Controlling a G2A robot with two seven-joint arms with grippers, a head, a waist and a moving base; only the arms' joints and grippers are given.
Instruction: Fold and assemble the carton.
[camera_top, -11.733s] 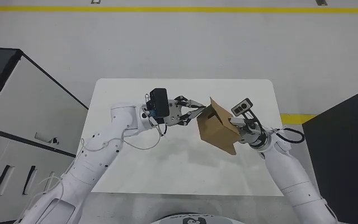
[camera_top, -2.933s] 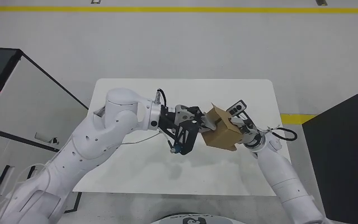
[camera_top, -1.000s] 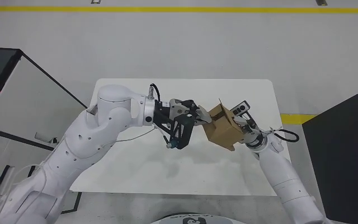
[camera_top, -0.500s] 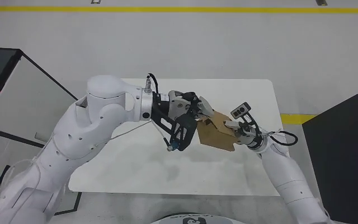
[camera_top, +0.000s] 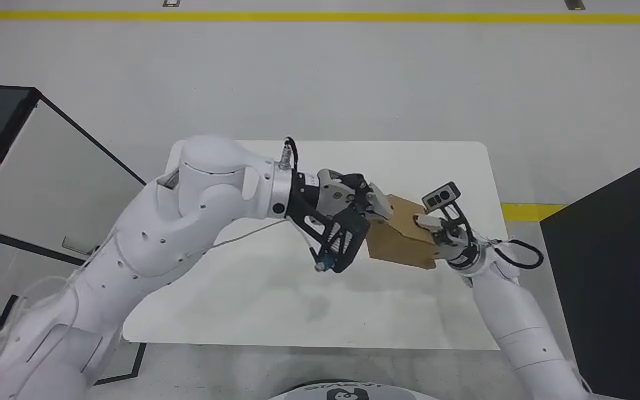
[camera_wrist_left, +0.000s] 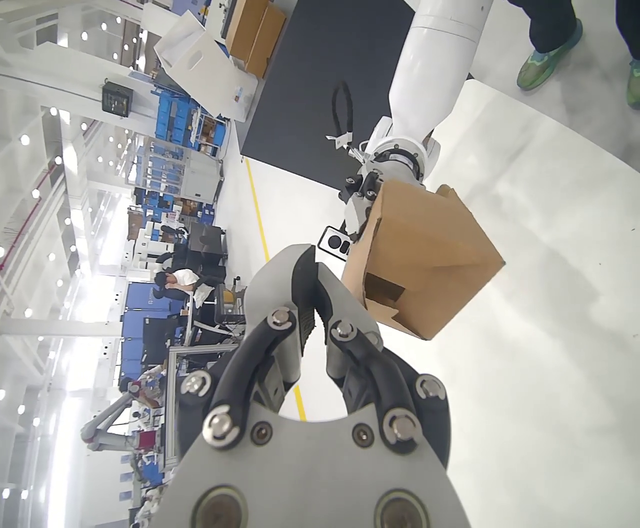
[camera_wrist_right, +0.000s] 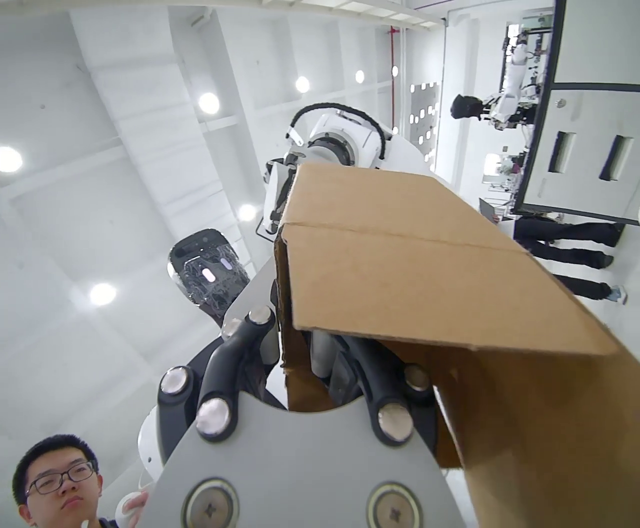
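The brown carton (camera_top: 403, 243) is held off the white table (camera_top: 230, 170), right of its middle. My right gripper (camera_top: 434, 230) is shut on the wall at its right end; the right wrist view has the fingers (camera_wrist_right: 260, 325) pinching that cardboard edge (camera_wrist_right: 425, 280). Against the carton's left end sits my left gripper (camera_top: 377, 203), shut with nothing in it. In the left wrist view its closed tips (camera_wrist_left: 307, 265) sit beside the carton's (camera_wrist_left: 430, 260) open end, where a folded-in flap leaves a dark gap.
A light grey cabinet (camera_top: 30, 150) stands off the table's left side and a black panel (camera_top: 600, 260) off its right. The left and front parts of the tabletop are bare. A yellow line (camera_top: 320, 16) marks the floor beyond.
The left gripper has moved right against the carton's end. The carton has shifted right with it and lies flatter in the right gripper.
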